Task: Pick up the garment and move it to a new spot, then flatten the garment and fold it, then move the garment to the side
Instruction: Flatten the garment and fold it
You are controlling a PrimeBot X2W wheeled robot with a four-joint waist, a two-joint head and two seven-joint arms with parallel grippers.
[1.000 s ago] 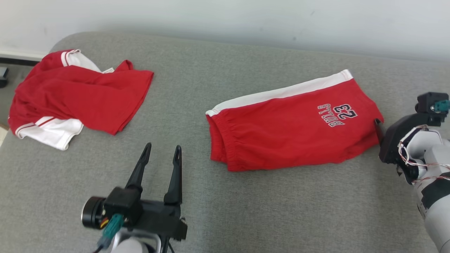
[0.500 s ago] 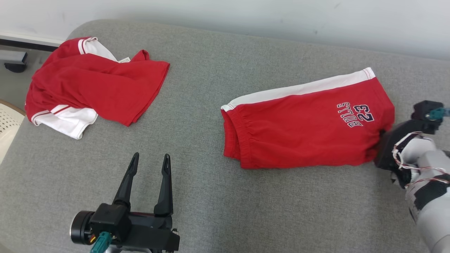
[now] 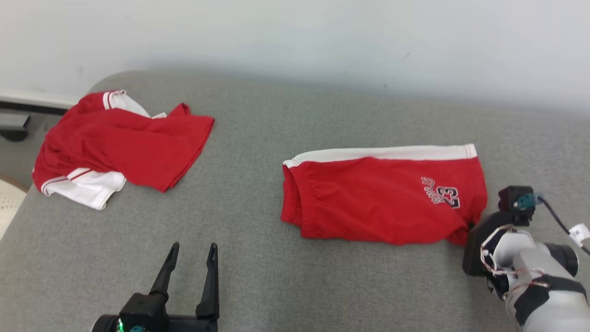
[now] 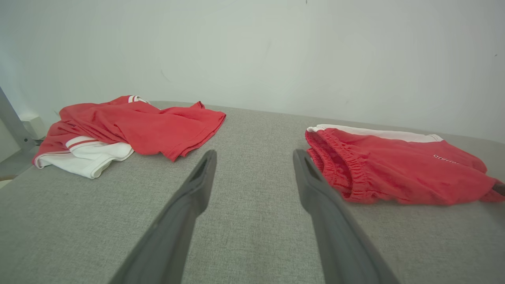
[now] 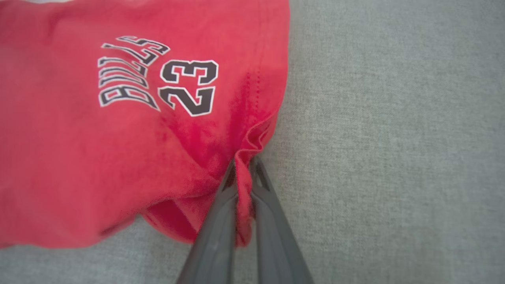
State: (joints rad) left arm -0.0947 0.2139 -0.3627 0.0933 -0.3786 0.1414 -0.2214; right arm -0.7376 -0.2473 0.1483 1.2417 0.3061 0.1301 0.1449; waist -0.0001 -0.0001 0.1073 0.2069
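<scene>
The garment, folded red shorts with a white side band and "BULLS 23" print, lies on the grey cushioned surface at centre right. My right gripper is at its near right corner. In the right wrist view the right gripper is shut on a bunched fold of the hem of the shorts. My left gripper stands open at the lower left, holding nothing. From the left wrist, the left gripper points between the shorts and the other garment.
A crumpled red and white shirt lies at the far left of the surface, also seen as the shirt from the left wrist. A pale wall backs the surface. The surface's left edge drops to the floor by a white object.
My right gripper has shut on the shorts' hem corner, and that end of the shorts has swung toward me. The head camera has shifted. The left gripper stays open.
</scene>
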